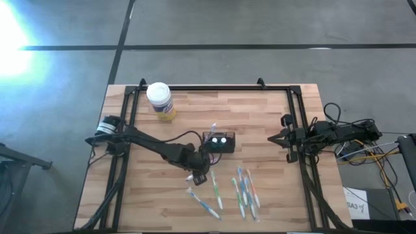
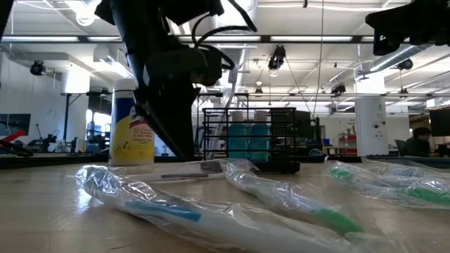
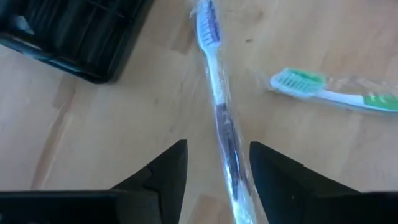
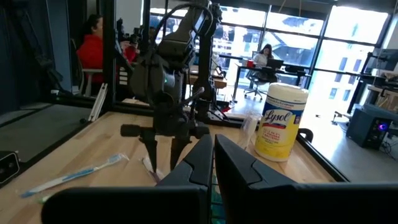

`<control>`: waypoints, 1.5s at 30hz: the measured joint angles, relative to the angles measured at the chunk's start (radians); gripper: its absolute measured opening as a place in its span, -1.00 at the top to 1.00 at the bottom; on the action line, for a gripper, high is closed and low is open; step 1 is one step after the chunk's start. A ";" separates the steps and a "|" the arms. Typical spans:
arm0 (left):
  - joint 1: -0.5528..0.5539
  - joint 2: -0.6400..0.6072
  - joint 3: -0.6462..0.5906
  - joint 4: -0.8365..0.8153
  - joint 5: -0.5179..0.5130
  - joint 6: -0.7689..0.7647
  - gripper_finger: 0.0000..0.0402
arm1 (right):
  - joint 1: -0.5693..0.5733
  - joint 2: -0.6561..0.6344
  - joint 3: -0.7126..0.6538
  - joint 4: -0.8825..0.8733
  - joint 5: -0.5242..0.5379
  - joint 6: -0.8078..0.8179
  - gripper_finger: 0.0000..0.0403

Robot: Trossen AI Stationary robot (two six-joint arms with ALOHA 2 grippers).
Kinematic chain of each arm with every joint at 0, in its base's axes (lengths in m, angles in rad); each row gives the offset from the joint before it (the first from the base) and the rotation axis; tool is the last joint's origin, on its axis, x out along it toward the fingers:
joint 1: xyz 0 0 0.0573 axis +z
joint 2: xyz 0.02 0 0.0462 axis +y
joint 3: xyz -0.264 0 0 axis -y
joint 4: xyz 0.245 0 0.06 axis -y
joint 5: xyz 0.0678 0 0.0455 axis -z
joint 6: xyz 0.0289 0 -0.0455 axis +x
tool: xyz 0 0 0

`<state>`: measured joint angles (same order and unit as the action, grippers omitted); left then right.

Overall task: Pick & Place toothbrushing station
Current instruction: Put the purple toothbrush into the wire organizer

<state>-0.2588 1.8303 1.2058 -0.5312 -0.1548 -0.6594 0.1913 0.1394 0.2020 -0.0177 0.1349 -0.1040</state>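
Wrapped toothbrushes fill the foreground of the low view, the nearest a blue-handled toothbrush in clear film, with a green-handled toothbrush at its 3 o'clock. From above, the loose pile of toothbrushes lies at 5 o'clock from the table's centre.

Taking the overhead view from left to right, the left arm reaches in from the 9 o'clock edge, and the left gripper points down at the wood near the middle. Its two dark fingers stand apart on either side of a purple-bristled toothbrush in plastic wrap, which lies flat on the table between them; whether the fingers touch the wrap cannot be told. A green-bristled toothbrush lies at 2 o'clock from that one in the wrist view.

At the table's 11 o'clock corner a Lysol wipes canister stands upright. The toothbrushing station, a black slotted holder, sits upright near the table's centre, at 1 o'clock from the left gripper and just beside it.

At the 3 o'clock edge the right gripper waits above the table's rim, its fingers pressed together and holding nothing.
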 joint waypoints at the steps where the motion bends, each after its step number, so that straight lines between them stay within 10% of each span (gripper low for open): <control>1: 0.000 0.008 0.000 0.010 0.003 0.001 0.12 | 0.000 0.000 0.000 0.000 0.000 0.000 0.94; 12: 0.000 0.065 0.001 0.013 -0.004 0.018 0.14 | 0.000 0.000 0.000 0.000 0.001 -0.008 0.94; 22: 0.002 0.065 0.013 0.010 0.044 0.083 0.91 | 0.000 0.000 0.000 0.000 0.001 -0.008 0.94; 31: -0.024 0.021 0.070 -0.001 0.061 0.147 0.93 | 0.000 0.001 0.000 -0.001 0.001 -0.008 0.94; 45: -0.106 -0.306 -0.046 0.250 -0.476 0.519 0.94 | 0.000 0.058 -0.046 0.237 -0.120 -0.030 0.94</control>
<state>-0.3653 1.5245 1.1595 -0.2810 -0.6307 -0.1407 0.1917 0.1970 0.1563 0.2197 0.0148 -0.1343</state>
